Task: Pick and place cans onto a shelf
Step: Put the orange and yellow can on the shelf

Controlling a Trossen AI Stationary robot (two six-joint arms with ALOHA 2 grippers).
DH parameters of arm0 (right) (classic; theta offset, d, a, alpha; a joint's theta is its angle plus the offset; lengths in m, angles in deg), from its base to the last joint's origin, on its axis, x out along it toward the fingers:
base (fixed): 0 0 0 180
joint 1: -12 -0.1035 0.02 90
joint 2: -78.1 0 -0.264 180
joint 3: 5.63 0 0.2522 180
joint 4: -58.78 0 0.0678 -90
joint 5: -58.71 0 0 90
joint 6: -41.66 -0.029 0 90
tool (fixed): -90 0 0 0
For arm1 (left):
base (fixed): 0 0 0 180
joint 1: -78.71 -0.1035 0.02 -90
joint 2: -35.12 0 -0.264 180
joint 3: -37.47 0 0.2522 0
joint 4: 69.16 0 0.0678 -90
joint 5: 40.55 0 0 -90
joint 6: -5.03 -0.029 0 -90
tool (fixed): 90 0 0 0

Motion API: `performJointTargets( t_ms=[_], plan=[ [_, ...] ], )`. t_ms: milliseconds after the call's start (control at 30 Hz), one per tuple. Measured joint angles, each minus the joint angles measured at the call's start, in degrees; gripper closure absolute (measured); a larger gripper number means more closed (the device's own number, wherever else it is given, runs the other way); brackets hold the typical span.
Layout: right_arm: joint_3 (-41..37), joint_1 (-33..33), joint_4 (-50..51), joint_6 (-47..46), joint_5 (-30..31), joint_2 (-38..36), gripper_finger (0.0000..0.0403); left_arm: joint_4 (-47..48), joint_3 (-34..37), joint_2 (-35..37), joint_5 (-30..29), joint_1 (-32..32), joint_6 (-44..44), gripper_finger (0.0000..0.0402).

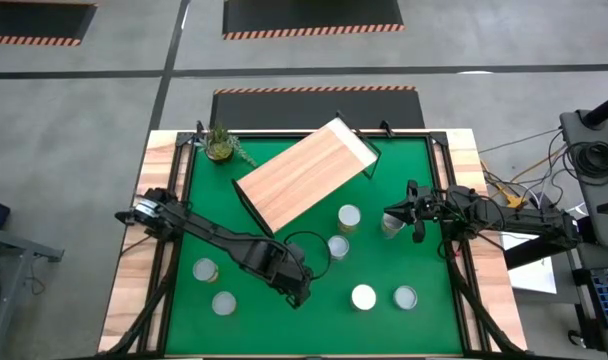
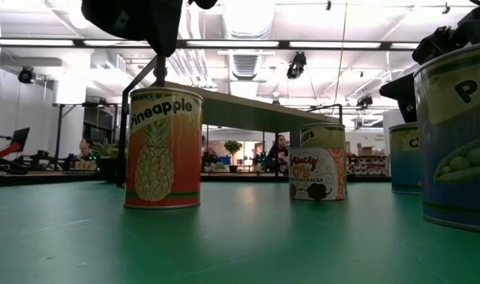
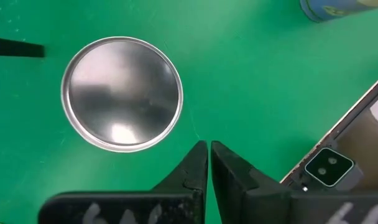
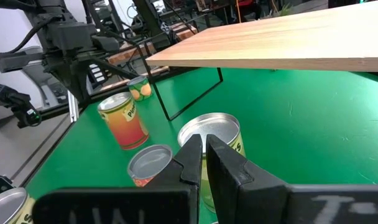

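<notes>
Several cans stand upright on the green mat (image 1: 284,330): two at the left (image 1: 205,270) (image 1: 223,303), two near the front (image 1: 363,297) (image 1: 405,297), and two by the shelf (image 1: 349,217) (image 1: 338,247). The light-wood shelf (image 1: 304,175) stands on its thin black frame at the back. My left gripper (image 3: 208,146) points down, shut, just beside the silver top of a can (image 3: 122,93), the pineapple can (image 2: 163,150) of the low view. My right gripper (image 4: 204,146) is level and shut, at the near rim of a yellow-green can (image 4: 211,132), with another can (image 4: 150,163) beside it.
A small potted plant (image 1: 221,143) stands at the mat's far left corner. The low camera (image 3: 329,167) sits at the table's wooden edge close to my left gripper. A blue can (image 2: 457,142) stands close to that camera. Cables and gear (image 1: 584,160) lie right of the table.
</notes>
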Motion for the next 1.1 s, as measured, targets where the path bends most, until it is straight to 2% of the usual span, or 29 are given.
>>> performJointTargets(
  t_ms=[100, 200, 367, 533, 667, 833, 1100],
  plan=[
    [0.0, 0.0, 0.0, 0.0, 0.0, 0.0, 0.039, 0.2, 0.0, 0.0, 0.0, 0.0, 0.0, 0.0372],
    [0.0, 0.0, 0.0, 0.0, 0.0, 0.0, 0.039, 1.2, 0.0, 0.0, 0.4, 0.0, 0.9, 0.0331],
    [0.0, 0.0, 0.0, 0.0, 0.0, 0.0, 0.039, 6.2, 0.0, 0.0, -0.3, -0.1, 5.5, 0.0233],
    [0.0, 0.0, 0.0, 0.0, 0.0, 0.0, 0.039, 6.7, 0.0, 0.0, -4.9, -0.1, 9.0, 0.0132],
    [0.0, 0.0, 0.0, 0.0, 0.0, 0.0, 0.039, 6.4, 0.0, 0.0, -6.3, -0.1, 9.0, 0.0073],
    [0.0, 0.0, 0.0, 0.0, 0.0, 0.0, 0.039, 6.4, 0.1, -0.3, -8.2, -0.1, 10.0, 0.0038],
    [0.0, 0.0, 0.4, 0.0, 0.0, 0.0, 0.039, 6.3, 0.1, -2.3, -9.5, -0.1, 10.4, 0.0036]
  ],
)
